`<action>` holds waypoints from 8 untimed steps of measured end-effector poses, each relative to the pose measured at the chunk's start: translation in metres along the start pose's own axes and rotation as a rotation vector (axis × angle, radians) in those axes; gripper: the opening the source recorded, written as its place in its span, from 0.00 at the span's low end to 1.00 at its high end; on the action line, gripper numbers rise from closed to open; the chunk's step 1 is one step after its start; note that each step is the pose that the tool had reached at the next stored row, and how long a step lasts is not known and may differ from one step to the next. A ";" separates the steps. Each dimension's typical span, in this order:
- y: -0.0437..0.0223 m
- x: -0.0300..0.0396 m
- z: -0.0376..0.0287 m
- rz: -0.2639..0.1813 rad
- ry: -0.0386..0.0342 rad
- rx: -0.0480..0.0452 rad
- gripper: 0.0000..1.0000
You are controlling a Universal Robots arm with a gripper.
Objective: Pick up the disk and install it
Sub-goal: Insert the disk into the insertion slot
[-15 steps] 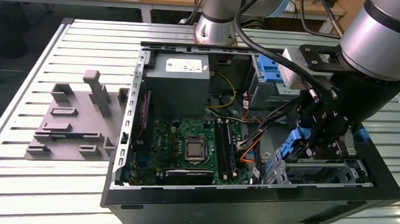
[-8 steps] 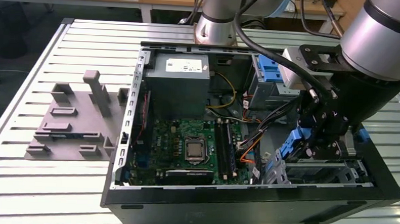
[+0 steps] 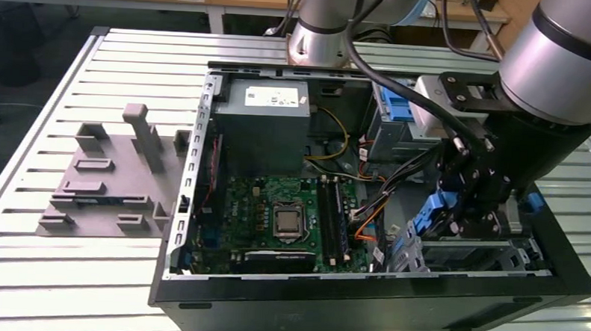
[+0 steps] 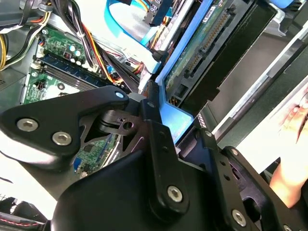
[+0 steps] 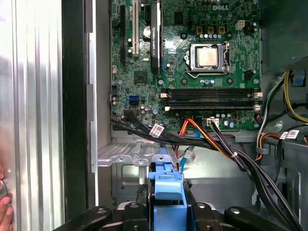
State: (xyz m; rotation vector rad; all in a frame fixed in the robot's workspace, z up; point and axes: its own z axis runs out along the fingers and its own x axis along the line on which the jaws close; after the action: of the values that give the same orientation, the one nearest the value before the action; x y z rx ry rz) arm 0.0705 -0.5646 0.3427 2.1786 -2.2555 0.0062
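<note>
now pincer (image 3: 468,218) clamped on disk (image 5: 166,191), over drive cage (image 3: 491,256)

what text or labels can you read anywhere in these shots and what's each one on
Sticker on the power supply: print too small to read.
Motherboard: a white maker's mark at its edge, left unquoted; the tiny codes are too small.
Cable tags: white, print blurred.
Disk, held in the pincer: its blue carrier is plain, nothing to read.
</note>
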 end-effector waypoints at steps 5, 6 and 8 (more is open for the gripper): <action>0.0000 0.0000 0.0024 0.000 -0.0001 0.0000 0.36; 0.0000 0.0000 0.0028 0.000 -0.0001 0.0000 0.36; 0.0000 0.0000 0.0033 0.000 0.0000 0.0000 0.36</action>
State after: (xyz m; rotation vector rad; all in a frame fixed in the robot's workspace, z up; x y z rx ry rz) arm 0.0705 -0.5646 0.3394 2.1786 -2.2555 0.0062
